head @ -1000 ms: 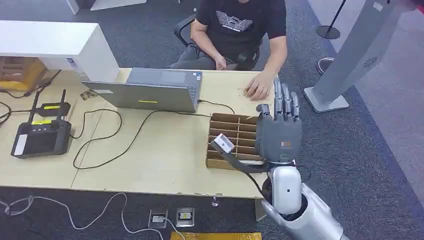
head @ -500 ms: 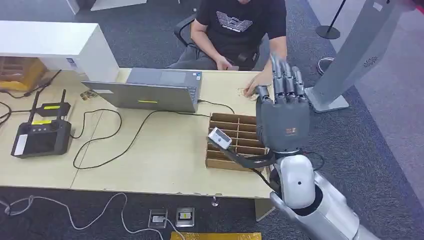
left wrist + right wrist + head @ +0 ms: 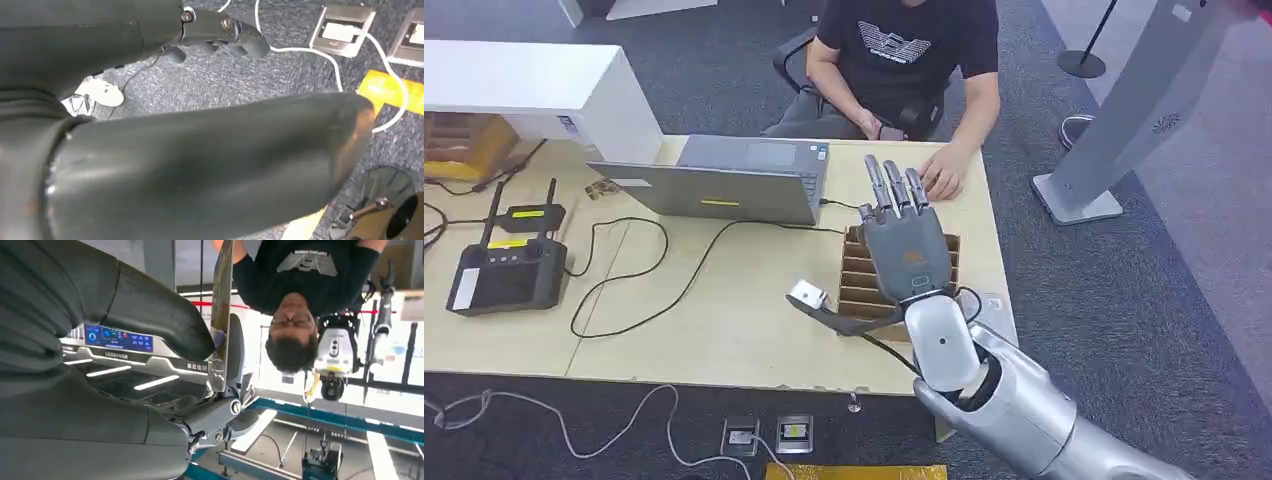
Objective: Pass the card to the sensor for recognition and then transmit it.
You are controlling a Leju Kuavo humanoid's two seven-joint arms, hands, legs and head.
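Observation:
My right hand (image 3: 906,245) is raised over the slotted cardboard box (image 3: 860,285), back toward me and fingers pointing away at the person. In the right wrist view a thin card (image 3: 221,315) stands edge-on, pinched between the thumb (image 3: 160,310) and the darker fingers (image 3: 220,412). The card itself cannot be made out in the head view. My left hand (image 3: 165,150) hangs above the carpet, its fingers (image 3: 215,32) loosely bent and holding nothing. A small flat grey square (image 3: 994,302) lies on the table by the right edge; I cannot tell whether it is the sensor.
A person sits across the table with one hand (image 3: 944,180) resting on it just beyond my right hand. A laptop (image 3: 724,180) with its cable, a black controller (image 3: 506,275) and a white cabinet (image 3: 524,90) occupy the left half. A grey stand (image 3: 1124,110) rises at the right.
My right hand has swung left, from beside the box's right edge to over the box. The person's hand stays on the table.

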